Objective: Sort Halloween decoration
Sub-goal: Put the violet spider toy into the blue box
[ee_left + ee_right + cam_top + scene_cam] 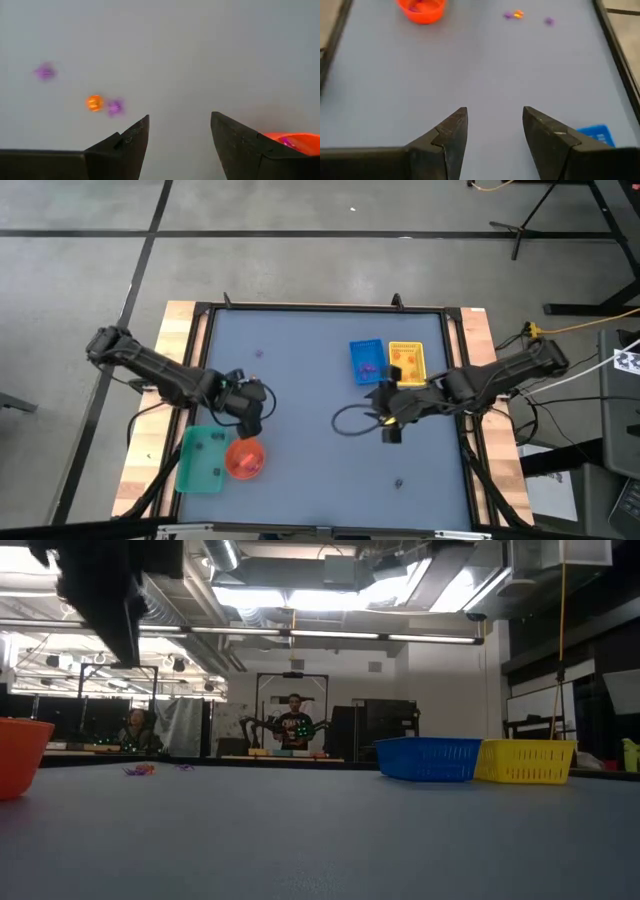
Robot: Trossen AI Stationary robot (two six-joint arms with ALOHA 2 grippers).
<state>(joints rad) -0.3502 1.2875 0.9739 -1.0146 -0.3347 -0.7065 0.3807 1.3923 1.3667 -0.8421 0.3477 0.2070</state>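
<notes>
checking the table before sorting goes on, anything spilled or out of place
Yes. A few tiny decorations lie loose on the bare blue-grey table instead of in a container: an orange piece beside a purple piece, another purple piece a little apart. The orange bowl sits upright, pieces inside.
</notes>
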